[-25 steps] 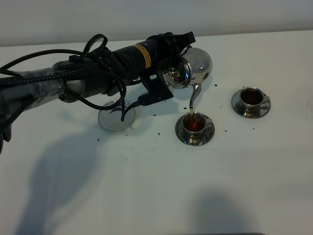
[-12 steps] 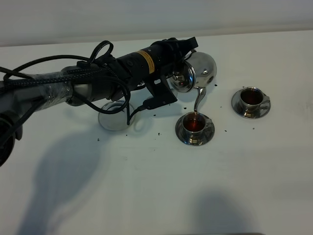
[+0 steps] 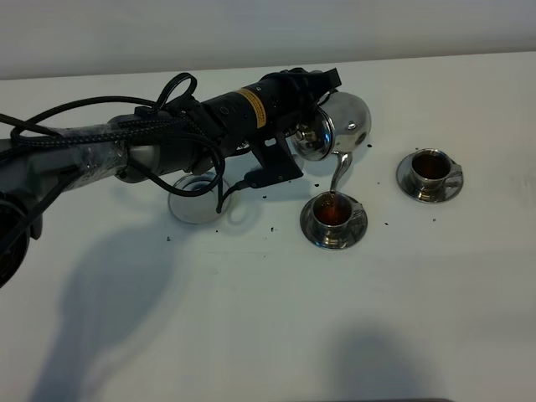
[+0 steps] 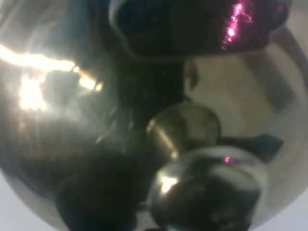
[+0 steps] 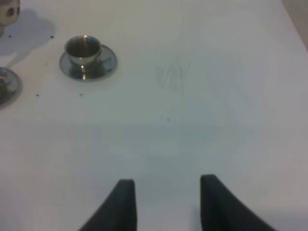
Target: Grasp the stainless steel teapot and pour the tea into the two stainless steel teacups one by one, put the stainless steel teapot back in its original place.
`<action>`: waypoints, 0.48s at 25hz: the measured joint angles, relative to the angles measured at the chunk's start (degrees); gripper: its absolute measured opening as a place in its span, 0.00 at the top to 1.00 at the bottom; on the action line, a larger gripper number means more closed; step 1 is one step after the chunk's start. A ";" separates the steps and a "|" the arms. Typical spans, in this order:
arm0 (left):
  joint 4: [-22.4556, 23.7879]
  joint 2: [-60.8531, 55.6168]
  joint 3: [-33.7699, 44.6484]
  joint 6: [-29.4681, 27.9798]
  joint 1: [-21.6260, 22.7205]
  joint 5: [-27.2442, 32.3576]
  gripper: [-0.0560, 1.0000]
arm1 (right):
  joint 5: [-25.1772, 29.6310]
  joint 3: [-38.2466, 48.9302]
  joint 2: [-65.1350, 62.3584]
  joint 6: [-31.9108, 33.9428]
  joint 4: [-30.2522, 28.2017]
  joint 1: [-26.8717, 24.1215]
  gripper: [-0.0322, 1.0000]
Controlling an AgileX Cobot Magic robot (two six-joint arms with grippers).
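The stainless steel teapot (image 3: 339, 126) hangs tipped above the table, my left gripper (image 3: 320, 87) shut on its handle side. Its thin spout (image 3: 339, 172) points down into the nearer teacup (image 3: 334, 216), which holds brown tea on its saucer. The second teacup (image 3: 430, 171) stands further right, also holding tea; the right wrist view shows it too (image 5: 83, 48). The teapot's own saucer (image 3: 194, 203) lies bare under my left arm. In the left wrist view the pot's shiny body (image 4: 57, 120) and lid knob (image 4: 207, 187) fill the picture. My right gripper (image 5: 168, 199) is open above bare table.
Dark tea specks (image 3: 272, 228) dot the white table (image 3: 268, 318) around the saucers. My left arm and its cables (image 3: 126, 142) stretch across the left half of the table. The nearer cup's saucer edge (image 5: 6, 84) shows in the right wrist view.
My left arm and the teapot have shifted slightly right and down. The spout stays over the nearer teacup. The right gripper's earlier state is not shown.
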 joint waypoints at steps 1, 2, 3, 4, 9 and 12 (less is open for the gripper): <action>0.00 0.00 0.00 0.56 0.00 -0.05 0.74 | 0.00 0.00 0.00 0.00 0.00 0.00 0.67; 0.00 0.00 0.00 0.97 0.00 -0.46 0.74 | 0.00 0.00 0.00 0.00 0.00 0.00 0.67; 0.00 0.00 0.00 1.37 0.00 -0.76 0.74 | 0.00 0.00 0.00 0.00 0.00 0.00 0.67; 0.00 0.00 0.00 1.97 0.00 -1.13 0.74 | 0.00 0.00 0.00 0.00 0.00 0.00 0.67; 0.35 0.00 0.00 3.50 0.00 -3.48 0.74 | 0.00 0.00 0.00 0.00 0.00 0.00 0.67; 0.81 0.00 0.00 3.61 0.00 -4.28 0.74 | 0.00 0.00 0.00 0.00 0.00 0.00 0.67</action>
